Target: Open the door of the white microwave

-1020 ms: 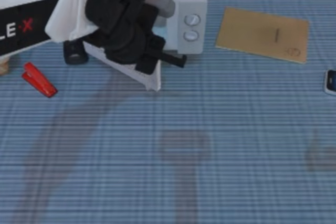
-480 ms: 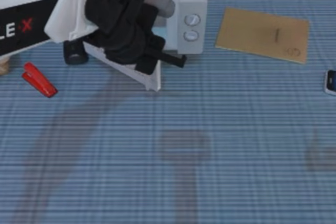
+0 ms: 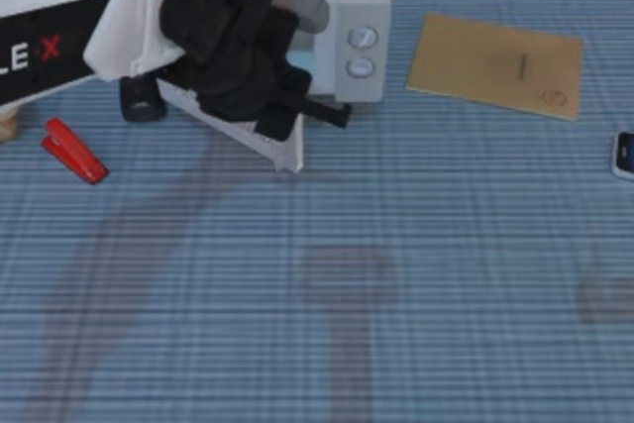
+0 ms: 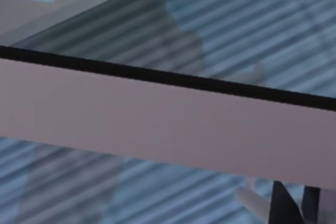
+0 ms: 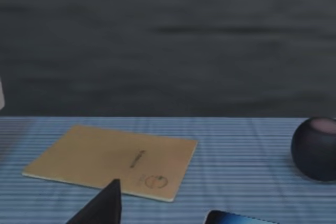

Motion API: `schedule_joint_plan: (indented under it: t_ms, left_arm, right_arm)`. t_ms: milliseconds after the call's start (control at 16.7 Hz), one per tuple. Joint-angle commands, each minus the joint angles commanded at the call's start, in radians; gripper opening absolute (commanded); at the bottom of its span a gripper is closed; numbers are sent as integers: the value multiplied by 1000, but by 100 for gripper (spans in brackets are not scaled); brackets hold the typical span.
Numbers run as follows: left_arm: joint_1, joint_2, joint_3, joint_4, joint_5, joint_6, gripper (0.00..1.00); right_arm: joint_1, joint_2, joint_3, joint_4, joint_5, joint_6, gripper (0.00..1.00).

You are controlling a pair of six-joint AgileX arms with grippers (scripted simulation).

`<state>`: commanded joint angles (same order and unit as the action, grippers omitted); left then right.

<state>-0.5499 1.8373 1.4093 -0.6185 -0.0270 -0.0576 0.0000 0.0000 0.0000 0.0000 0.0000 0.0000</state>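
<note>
A: What is seen of the white microwave (image 3: pixel 342 7)?
B: It is placed at the table's (image 3: pixel 446 274) far edge, toward eleven o'clock in the top view, and its two knobs are faced toward six o'clock. The door (image 3: pixel 260 138) is already swung partway out, its free edge pointed toward four o'clock.

A: And how is the door being worked?
B: The left gripper (image 3: pixel 297 111) is set against the door near that free edge, with the arm laid across the microwave's front. Whether its fingers are clamped on the door or merely hooked behind it cannot be told; in the left wrist view the door's panel (image 4: pixel 157 129) is shown, very close.

A: How should the step be carried out well?
B: An arc about the hinge should be followed, it is judged, not a straight pull, so the microwave is not dragged.

A: Is anything in the way?
B: A tan notebook (image 3: pixel 495 64) lies at one o'clock and a red stapler (image 3: pixel 72 151) at nine o'clock, both well apart from the door. The right arm is kept out of the top view; its fingers cannot be judged.
</note>
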Motion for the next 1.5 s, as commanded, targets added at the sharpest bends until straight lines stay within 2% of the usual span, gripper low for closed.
schedule_joint_plan:
  t_ms: [540, 1500]
  left_arm:
    - [51, -75, -86, 15, 76, 146, 0]
    - [51, -75, -86, 15, 76, 146, 0]
  right_arm:
    - [0, 0, 0, 0, 0, 0, 100]
    - [0, 0, 0, 0, 0, 0, 100]
